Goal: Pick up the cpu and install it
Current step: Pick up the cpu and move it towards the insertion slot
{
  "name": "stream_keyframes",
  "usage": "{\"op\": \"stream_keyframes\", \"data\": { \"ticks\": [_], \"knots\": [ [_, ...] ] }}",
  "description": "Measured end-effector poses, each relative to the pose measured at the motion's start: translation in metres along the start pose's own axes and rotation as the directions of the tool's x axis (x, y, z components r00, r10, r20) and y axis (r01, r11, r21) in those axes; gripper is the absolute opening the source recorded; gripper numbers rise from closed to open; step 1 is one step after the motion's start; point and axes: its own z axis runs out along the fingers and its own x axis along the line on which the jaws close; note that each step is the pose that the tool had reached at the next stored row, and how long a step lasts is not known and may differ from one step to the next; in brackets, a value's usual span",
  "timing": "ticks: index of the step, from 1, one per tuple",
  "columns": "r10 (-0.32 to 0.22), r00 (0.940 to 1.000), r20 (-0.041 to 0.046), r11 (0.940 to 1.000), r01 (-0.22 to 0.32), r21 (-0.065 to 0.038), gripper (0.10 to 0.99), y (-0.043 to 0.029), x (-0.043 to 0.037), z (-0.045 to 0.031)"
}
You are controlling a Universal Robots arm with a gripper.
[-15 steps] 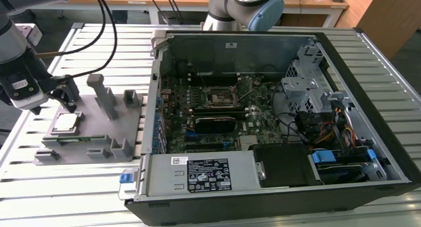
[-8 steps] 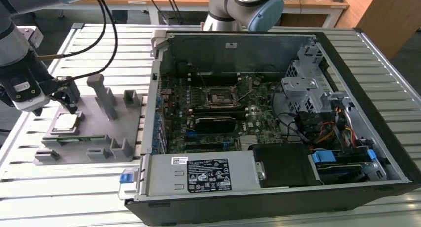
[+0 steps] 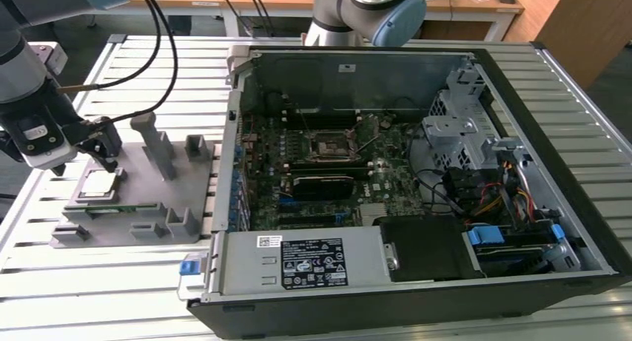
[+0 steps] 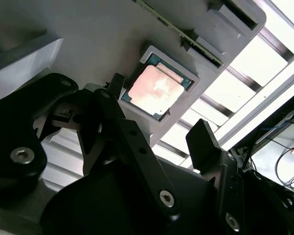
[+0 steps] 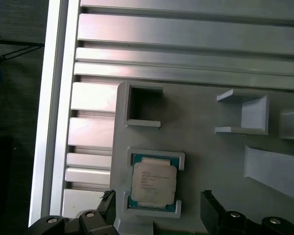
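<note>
Fingers (image 5: 210, 208) hang spread open flanking the cpu (image 5: 153, 182), which looks light, stiff and fragile, so I'd pinch its opposite edges.

The slatted metal tabletop (image 3: 109, 296) carries two things: a grey fixture (image 3: 143, 193) toward the exterior view's left and an open computer case (image 3: 415, 311) just beside it. A narrow gap seems to part them. Both sit flat on the slats.
</note>
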Motion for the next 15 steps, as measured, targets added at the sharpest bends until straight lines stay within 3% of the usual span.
{"op": "stream_keyframes", "data": {
  "ticks": [12,15],
  "knots": [
    [0.000,1.0000,0.0000,1.0000,0.000,0.000,0.780,0.0017,-0.0003,0.0094],
    [0.009,1.0000,0.0003,1.0000,-0.009,0.000,0.780,0.0008,-0.0003,0.0172]
  ]
}}
